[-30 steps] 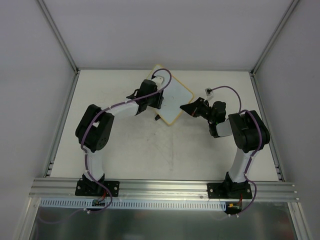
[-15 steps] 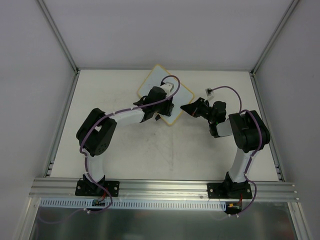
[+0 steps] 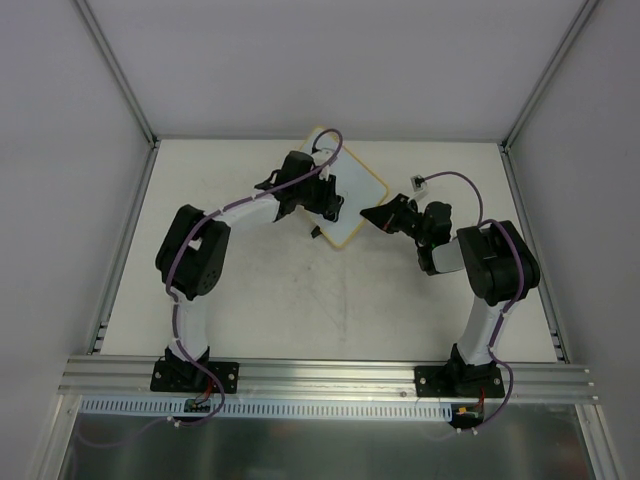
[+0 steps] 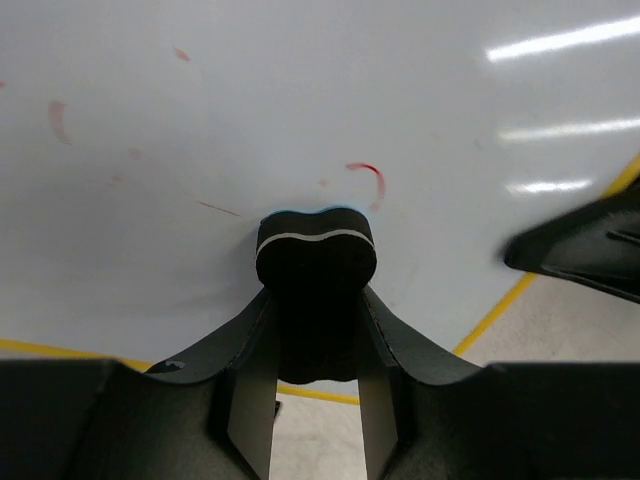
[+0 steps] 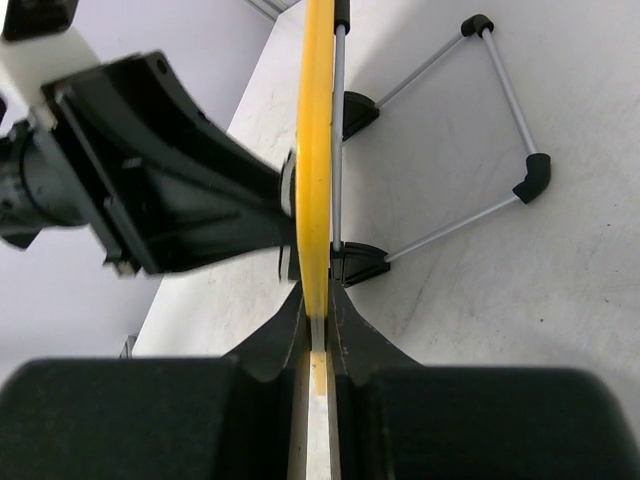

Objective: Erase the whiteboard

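Note:
The whiteboard (image 3: 362,196) lies tilted at the back middle of the table, white with a thin yellow frame (image 4: 497,310). Faint red scribbles (image 4: 371,176) remain on its face (image 4: 300,110). My left gripper (image 3: 318,196) hovers over the board, shut on a small black eraser (image 4: 316,256) whose end presses on the white surface. The eraser is hidden in the top view. My right gripper (image 3: 376,215) is shut on the board's right edge. In the right wrist view the yellow board edge (image 5: 315,150) runs straight into the right gripper (image 5: 318,300).
A thin wire stand (image 5: 500,110) with black end caps folds out from the board's back. A black clip (image 3: 315,234) pokes out at the board's near edge. The left gripper's black body (image 5: 150,180) is close beside the board. Grey walls enclose the table.
My left gripper swept the eraser toward the board's near edge, then back toward the far side. The board shifted slightly with it. The right gripper has stayed put on the edge.

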You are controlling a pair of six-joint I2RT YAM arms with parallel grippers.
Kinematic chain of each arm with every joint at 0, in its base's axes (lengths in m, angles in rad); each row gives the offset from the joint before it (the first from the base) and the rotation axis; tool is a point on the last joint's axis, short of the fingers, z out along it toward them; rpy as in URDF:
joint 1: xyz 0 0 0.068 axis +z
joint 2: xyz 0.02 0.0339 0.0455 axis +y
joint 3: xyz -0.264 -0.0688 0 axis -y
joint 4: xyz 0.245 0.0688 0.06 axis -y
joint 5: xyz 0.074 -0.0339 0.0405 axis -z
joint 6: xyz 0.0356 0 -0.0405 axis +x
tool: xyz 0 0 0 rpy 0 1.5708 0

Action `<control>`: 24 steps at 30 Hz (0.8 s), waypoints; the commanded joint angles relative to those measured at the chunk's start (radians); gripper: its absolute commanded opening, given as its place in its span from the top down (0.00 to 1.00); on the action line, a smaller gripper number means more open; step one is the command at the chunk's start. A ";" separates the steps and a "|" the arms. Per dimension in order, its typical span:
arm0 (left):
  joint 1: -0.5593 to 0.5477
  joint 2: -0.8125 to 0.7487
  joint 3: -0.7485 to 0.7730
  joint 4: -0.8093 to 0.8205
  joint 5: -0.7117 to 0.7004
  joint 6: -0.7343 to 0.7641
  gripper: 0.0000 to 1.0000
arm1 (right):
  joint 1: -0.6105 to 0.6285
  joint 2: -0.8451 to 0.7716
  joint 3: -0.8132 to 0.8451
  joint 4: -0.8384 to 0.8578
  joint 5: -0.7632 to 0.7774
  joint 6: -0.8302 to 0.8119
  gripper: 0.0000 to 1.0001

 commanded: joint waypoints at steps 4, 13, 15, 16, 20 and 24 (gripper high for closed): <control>0.165 0.039 0.100 -0.003 0.009 0.022 1.00 | 0.026 -0.041 0.030 0.199 -0.070 0.048 1.00; 0.288 0.106 0.195 -0.034 0.006 0.013 1.00 | 0.027 -0.032 0.033 0.199 -0.072 0.048 1.00; 0.300 0.117 0.226 -0.035 0.007 0.022 1.00 | 0.030 -0.032 0.034 0.199 -0.072 0.050 1.00; 0.300 0.128 0.236 -0.040 0.000 0.026 1.00 | 0.030 -0.032 0.033 0.199 -0.072 0.048 1.00; 0.302 0.155 0.292 -0.055 -0.019 0.043 1.00 | 0.035 -0.029 0.034 0.199 -0.072 0.048 1.00; 0.300 0.186 0.361 -0.063 -0.016 0.051 1.00 | 0.039 -0.027 0.034 0.199 -0.072 0.047 1.00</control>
